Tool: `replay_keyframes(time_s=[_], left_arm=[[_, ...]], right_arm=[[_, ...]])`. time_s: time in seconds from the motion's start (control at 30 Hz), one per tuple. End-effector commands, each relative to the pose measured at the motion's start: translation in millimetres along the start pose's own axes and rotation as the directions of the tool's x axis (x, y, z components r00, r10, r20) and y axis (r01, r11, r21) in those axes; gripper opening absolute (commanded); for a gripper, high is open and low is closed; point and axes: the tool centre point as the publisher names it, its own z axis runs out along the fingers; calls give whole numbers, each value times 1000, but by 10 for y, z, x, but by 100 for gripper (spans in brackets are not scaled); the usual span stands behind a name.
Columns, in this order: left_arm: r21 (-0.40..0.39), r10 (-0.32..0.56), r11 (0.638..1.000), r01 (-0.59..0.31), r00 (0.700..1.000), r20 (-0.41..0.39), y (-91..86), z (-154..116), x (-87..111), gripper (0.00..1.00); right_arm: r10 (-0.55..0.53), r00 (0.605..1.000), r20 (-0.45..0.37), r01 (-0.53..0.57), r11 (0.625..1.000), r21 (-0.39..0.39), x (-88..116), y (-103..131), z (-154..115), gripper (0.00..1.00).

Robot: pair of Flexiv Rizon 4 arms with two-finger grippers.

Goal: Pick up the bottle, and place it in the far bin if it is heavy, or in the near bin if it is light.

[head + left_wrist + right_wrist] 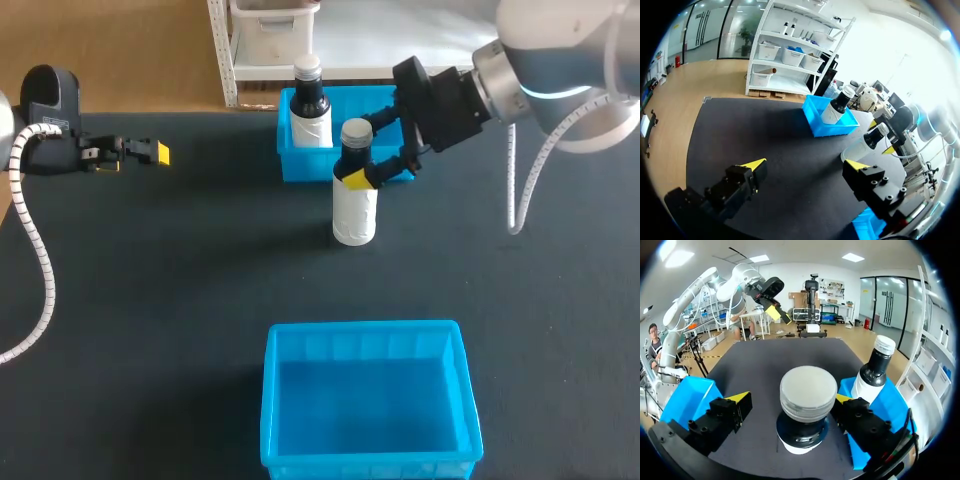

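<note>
Right pincer (pixel 791 399) spread open, straddling the bottle (pixel 807 390).
Bottle upright on worktop (pixel 770 357), between the fingers; one finger stands clear of it.

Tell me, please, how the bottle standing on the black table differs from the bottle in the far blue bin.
The dark bottle with white label on the black table stands between the open fingers of the right hand; the matching bottle in the small blue plastic bin has no hand by it. The first rests on the tabletop, the second inside the bin's walls. Both are upright, with pale caps.
</note>
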Motion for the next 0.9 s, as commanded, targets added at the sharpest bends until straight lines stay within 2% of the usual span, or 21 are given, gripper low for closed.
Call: replay_keyframes(time_s=[0.03,0.57,0.63,0.67,0.7,0.73,0.77,0.9], left_arm=[[0,0,1000,0,1000,0,0,0,0,100],[0,0,1000,0,1000,0,0,0,0,100],[0,0,1000,0,1000,0,0,0,0,100],[0,0,1000,0,1000,0,0,0,0,100],[0,0,1000,0,1000,0,0,0,0,100],[0,0,1000,0,1000,0,0,0,0,100],[0,0,1000,0,1000,0,0,0,0,100],[0,0,1000,0,1000,0,0,0,0,100]], right_arm=[[-1,1000,5,1,1000,-2,9,-14,5,100],[-2,1000,5,2,1000,0,14,-26,-3,100],[-3,1000,5,3,1000,0,12,-28,-4,93],[-4,1000,5,4,1000,1,11,-30,-6,75],[-4,1000,6,4,1000,1,10,-31,-7,66],[-5,1000,6,5,1000,1,9,-33,-8,63],[-5,1000,6,5,1000,1,10,-36,-9,49],[-4,1000,5,4,1000,1,12,-47,-10,48]])
